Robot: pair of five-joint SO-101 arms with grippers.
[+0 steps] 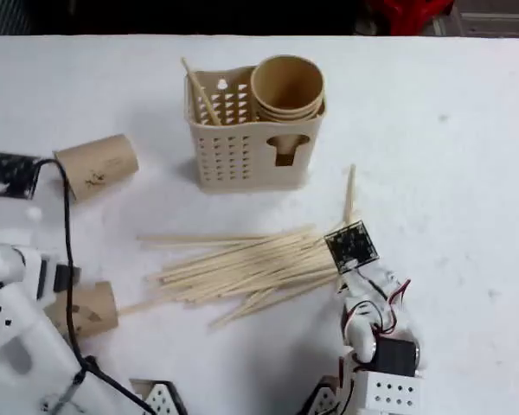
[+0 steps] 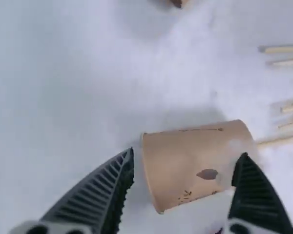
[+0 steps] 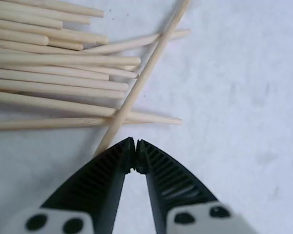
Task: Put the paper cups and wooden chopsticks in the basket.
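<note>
High view: the white table (image 1: pixel 450 130) meets a dark room strip (image 1: pixel 156 15) at twelve o'clock. The basket (image 1: pixel 242 160), holding stacked cups (image 1: pixel 287 86), stands toward twelve, with the chopsticks (image 1: pixel 242 268) at centre.
Left wrist view: the left gripper (image 2: pixel 185 156) gapes astride a lying cup (image 2: pixel 195 170).
Right wrist view: the right gripper (image 3: pixel 135 146) has its tips together beside a slanting chopstick (image 3: pixel 146 73).

Two robot arms in white plastic. The left arm (image 1: pixel 9 346) has a broad shell dotted with small round holes. A thick black cable (image 1: pixel 68 259) runs from it to a black square board (image 1: pixel 9 173). The right arm (image 1: pixel 376 328) has thin red and black wires (image 1: pixel 389 316), a black motor block (image 1: pixel 396 354) and a similar black board (image 1: pixel 352 245). The left gripper (image 2: pixel 185 155) and right gripper (image 3: pixel 135 142) have black, tapering, ribbed fingers (image 2: pixel 105 190) on pale bases with dark screw holes (image 3: pixel 36 222).
</note>
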